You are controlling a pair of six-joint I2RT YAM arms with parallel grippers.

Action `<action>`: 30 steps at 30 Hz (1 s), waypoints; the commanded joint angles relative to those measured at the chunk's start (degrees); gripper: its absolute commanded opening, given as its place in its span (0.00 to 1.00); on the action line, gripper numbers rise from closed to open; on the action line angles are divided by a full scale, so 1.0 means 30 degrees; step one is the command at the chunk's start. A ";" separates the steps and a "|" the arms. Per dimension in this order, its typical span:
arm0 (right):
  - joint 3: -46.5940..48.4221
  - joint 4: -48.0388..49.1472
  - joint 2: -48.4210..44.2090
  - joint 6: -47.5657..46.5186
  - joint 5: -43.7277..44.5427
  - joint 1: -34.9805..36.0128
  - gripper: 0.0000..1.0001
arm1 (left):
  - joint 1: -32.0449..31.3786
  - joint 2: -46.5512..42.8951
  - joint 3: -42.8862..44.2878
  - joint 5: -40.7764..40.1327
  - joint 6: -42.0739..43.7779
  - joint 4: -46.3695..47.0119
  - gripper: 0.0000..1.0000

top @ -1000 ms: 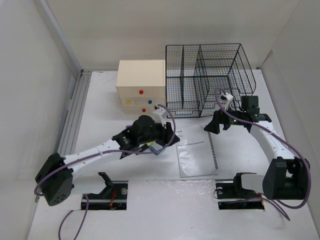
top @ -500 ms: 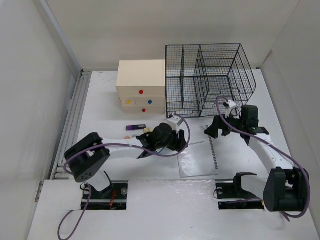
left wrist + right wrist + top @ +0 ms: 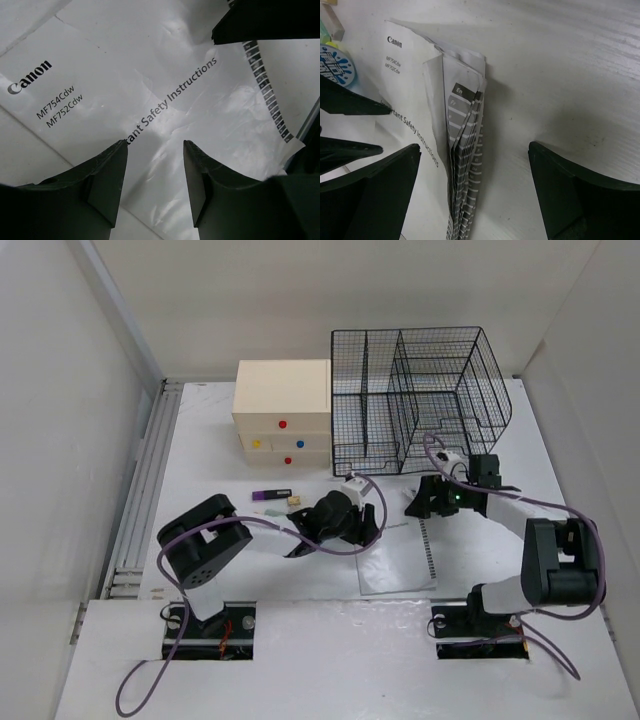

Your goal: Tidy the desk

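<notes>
The desk (image 3: 200, 455) is a white tabletop. A Canon safety-instructions booklet (image 3: 395, 555) in a clear sleeve lies at its middle front. My left gripper (image 3: 365, 522) is open and low over the booklet's top left part; in the left wrist view (image 3: 155, 150) the cover (image 3: 165, 85) fills the space between its fingers. My right gripper (image 3: 424, 504) is open wide at the booklet's top right corner. In the right wrist view (image 3: 475, 147) the fanned tabbed page edge (image 3: 465, 150) lies between its jaws.
A cream drawer box (image 3: 283, 410) and a black wire-mesh rack (image 3: 420, 400) stand at the back. A purple stick (image 3: 270, 494) and a small tan piece (image 3: 295, 501) lie left of my left gripper. A round blue item (image 3: 332, 65) lies beside the booklet. Grey rails (image 3: 150, 480) run along the left edge.
My left gripper has moved right onto the booklet's top left part. My right gripper has moved down to the booklet's tabbed edge. The purple stick has come into view.
</notes>
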 commanded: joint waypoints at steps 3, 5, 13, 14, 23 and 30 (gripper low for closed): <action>0.0491 0.1002 0.0627 0.0137 -0.0648 -0.0057 0.92 | -0.0083 0.0913 0.1069 0.0605 -0.0128 0.1011 0.43; 0.0491 0.1002 0.1125 0.0313 -0.1085 0.0178 0.89 | -0.0083 0.1382 0.1070 0.0607 -0.0128 0.1011 0.39; 0.1077 0.0358 0.2299 0.0137 -0.2493 0.1086 0.67 | -0.0083 0.3462 0.2035 0.2305 -0.0304 0.1011 0.31; 0.1077 0.0358 0.2299 0.0137 -0.2754 0.1086 0.62 | -0.0083 0.3928 0.2211 0.2654 -0.0478 0.1011 0.31; 0.1077 -0.0021 -0.0072 -0.0242 -0.3779 0.0881 0.00 | -0.0083 0.5163 0.3414 0.3537 -0.0479 0.1011 0.30; 0.3271 -0.3353 -0.2971 -0.2935 -0.4515 0.0353 0.00 | -0.0083 -0.0072 0.2945 0.3185 0.0368 -0.0100 0.79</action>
